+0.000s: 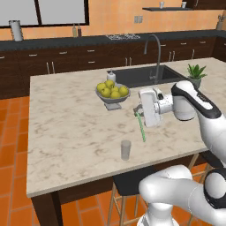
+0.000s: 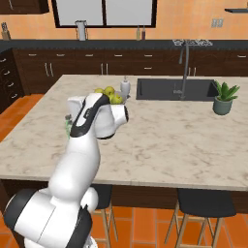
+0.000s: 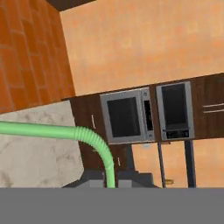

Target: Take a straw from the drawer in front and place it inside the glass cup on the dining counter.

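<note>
Item: claw (image 1: 137, 111), on the white arm held sideways above the marble bench (image 1: 66, 128). State: closed on the straw (image 1: 142, 128), pinched at its top end. In the hand view the fingertips (image 3: 98, 183) sit tight against the green tube, which bends at a ribbed elbow and runs off to that picture's left edge.

Item: straw, light green. In the left base view it hangs from the claw at a slight tilt, its lower end free in the air above the bench, clear of the surface as far as that angle shows. In the right base view a sliver of green (image 2: 67, 127) peeks out beside the arm's forearm; the rest is hidden by the arm.

Item: glass cup (image 1: 126, 150), clear, upright on the bench near its front edge. It stands below and to the left of the straw's lower end in the left base view, apart from it; how far apart in depth cannot be told.

Item: fruit bowl (image 1: 112, 93), grey, on a foot, heaped with yellow-green fruit, behind the claw toward the sink (image 1: 145, 75).

Item: white soap bottle (image 1: 111, 76), just behind the bowl at the sink's edge.

Item: potted plant (image 1: 196, 75), at the bench's right end.

Item: tall curved tap (image 1: 155, 53), at the sink.
</note>
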Robot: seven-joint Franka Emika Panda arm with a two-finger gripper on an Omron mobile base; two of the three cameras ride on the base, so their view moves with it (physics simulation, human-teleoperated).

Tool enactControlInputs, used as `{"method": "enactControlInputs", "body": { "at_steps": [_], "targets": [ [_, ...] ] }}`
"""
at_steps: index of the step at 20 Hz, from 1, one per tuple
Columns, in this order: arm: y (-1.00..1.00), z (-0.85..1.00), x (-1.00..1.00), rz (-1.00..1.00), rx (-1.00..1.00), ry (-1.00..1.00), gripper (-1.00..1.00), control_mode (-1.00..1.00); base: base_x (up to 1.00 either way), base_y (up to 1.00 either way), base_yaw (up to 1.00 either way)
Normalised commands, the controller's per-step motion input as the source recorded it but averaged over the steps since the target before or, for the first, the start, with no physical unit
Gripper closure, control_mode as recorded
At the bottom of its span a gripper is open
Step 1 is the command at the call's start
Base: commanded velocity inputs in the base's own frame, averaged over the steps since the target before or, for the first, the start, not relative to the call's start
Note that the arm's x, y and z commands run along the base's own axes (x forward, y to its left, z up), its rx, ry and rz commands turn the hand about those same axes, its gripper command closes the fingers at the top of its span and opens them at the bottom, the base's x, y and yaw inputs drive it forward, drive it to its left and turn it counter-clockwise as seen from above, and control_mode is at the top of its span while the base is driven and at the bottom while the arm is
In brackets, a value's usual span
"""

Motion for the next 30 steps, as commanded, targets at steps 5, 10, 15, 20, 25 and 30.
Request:
{"method": "enactControlInputs", "body": {
  "at_steps": [5,10,15,20,25,30],
  "targets": [
    [0.06,0.06,0.04,0.13,0.37,-0.12,1.0,-1.0,0.0,0.0,0.0],
    [0.24,0.01,0.01,0.08,0.17,-0.05,1.0,-1.0,0.0,0.0,0.0],
    [0.08,0.0,0.21,0.04,0.01,-0.14,1.0,-1.0,0.0,0.0,0.0],
    [0.0,-0.14,0.08,0.01,-0.05,-0.17,1.0,-1.0,0.0,0.0,0.0],
    [0.0,-0.38,0.0,0.0,-0.02,-0.11,1.0,-1.0,0.0,0.0,0.0],
    [0.03,-0.25,0.0,0.0,0.0,-0.04,1.0,-1.0,0.0,0.0,0.0]
  ]
}}
